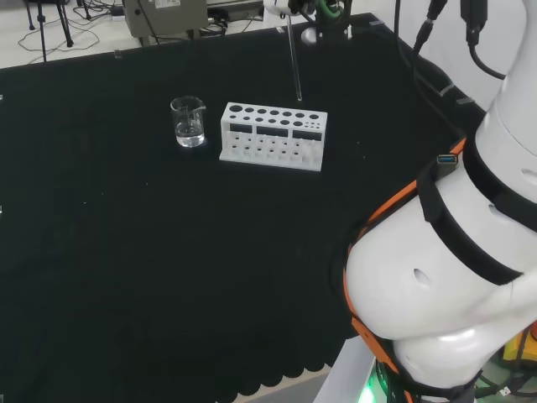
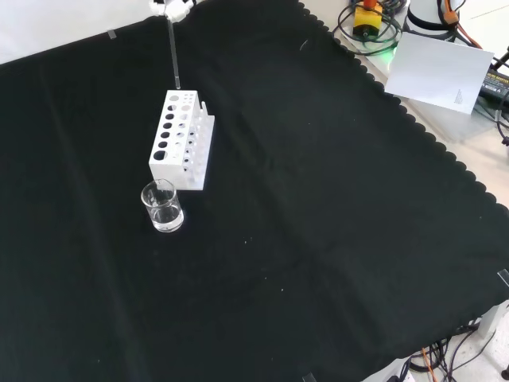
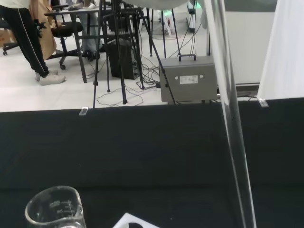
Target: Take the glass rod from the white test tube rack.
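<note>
While the head view takes in one white plastic test tube rack (image 1: 273, 136) on the black cloth (image 1: 126, 252), one thin clear glass rod (image 1: 294, 63) hangs just above the rack's right end, its lower tip clear of the holes. One small clear glass beaker (image 1: 188, 122) stands just left of the rack. From the front, the hand (image 2: 173, 8) at the top edge grips the rod's upper end, and the beaker sits nearer than the rack. At the wrist, the rod, the beaker and a rack corner appear once each.
</note>
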